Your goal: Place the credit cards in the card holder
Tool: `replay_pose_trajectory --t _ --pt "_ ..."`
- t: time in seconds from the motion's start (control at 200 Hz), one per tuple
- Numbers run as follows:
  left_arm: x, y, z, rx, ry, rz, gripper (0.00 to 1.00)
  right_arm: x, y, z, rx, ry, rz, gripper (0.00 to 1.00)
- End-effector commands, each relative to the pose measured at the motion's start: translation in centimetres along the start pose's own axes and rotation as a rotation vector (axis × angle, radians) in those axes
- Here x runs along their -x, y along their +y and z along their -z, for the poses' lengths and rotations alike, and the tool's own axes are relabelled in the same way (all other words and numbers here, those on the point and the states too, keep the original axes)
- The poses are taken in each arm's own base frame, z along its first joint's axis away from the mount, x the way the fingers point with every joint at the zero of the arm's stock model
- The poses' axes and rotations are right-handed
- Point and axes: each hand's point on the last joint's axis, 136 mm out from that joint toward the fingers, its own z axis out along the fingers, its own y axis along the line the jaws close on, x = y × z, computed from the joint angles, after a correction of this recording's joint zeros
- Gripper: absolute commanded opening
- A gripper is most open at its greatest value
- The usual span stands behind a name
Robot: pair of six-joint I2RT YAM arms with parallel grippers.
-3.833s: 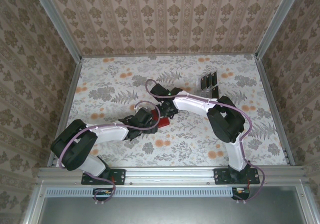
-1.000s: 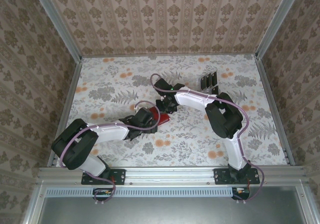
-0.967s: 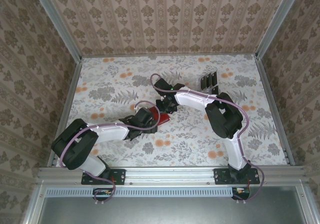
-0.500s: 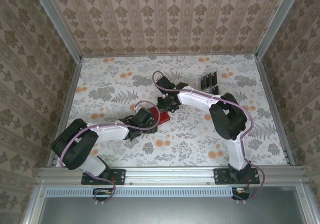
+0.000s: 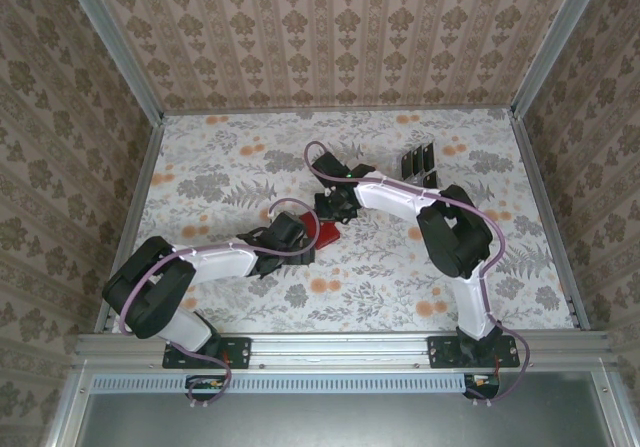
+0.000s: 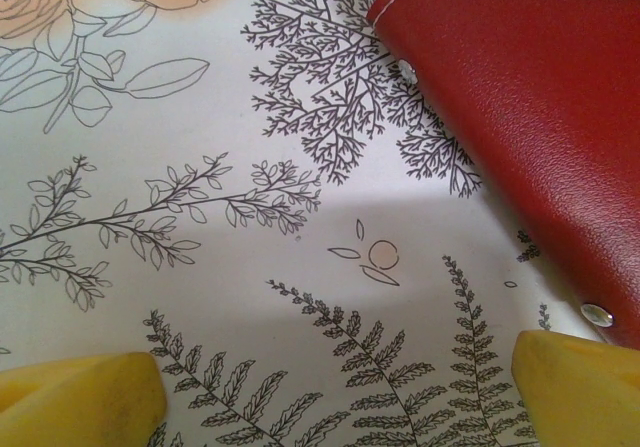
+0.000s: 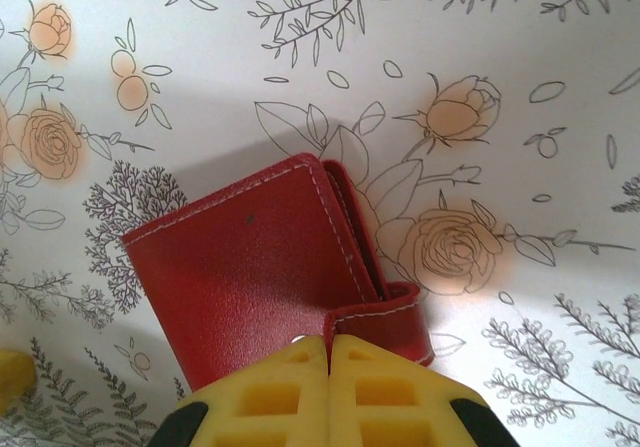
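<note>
The card holder (image 7: 260, 277), a red folded wallet, lies on the floral cloth at mid-table (image 5: 325, 235). Its closing tab (image 7: 400, 317) curls up to my right gripper (image 7: 328, 345), whose yellow fingers are pressed together on the tab's end. From the left, my left gripper (image 6: 335, 407) hovers low with its fingers (image 6: 80, 397) spread wide. Only cloth lies between them, and the wallet's corner (image 6: 530, 97) is just beyond the right finger. Several black credit cards (image 5: 418, 165) stand upright at the back right, apart from both grippers.
The cards stand in a small slotted rack (image 5: 425, 179) near the right arm's elbow. Both arms (image 5: 400, 199) meet over the middle of the table. Patterned walls (image 5: 330, 37) close in the back and sides, with metal rails at the near edge.
Over the last seconds the right arm's forearm has swung a little toward the back right, with its gripper staying at the wallet. The left arm has barely moved.
</note>
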Motion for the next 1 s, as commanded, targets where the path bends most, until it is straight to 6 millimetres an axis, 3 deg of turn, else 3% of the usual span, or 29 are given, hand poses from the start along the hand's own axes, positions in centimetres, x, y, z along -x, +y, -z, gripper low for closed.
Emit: replay_pose_trajectory --t 0.0,0.355,0.665,0.87,0.995 --pt "-5.7 0.8 -3.2 -0.058 0.209 0.042 0.98 -0.1 0.4 -1.0 0.000 0.024 0.020 0.00" --pt "-5.9 0.8 -3.5 -0.059 0.215 0.044 0.98 -1.2 0.5 -2.2 -0.006 0.062 0.038 0.00" --pt "-6.0 0.8 -3.6 -0.059 0.217 0.047 0.98 -2.3 0.5 -1.8 -0.042 0.060 0.086 0.00" --pt "-5.9 1.0 -3.5 -0.065 0.213 0.080 0.98 -3.9 0.0 -2.5 -0.099 0.079 0.144 0.00" --pt "-5.4 2.0 -3.0 -0.052 0.182 0.150 0.98 -4.9 -0.5 -2.8 -0.144 0.079 0.182 0.00"
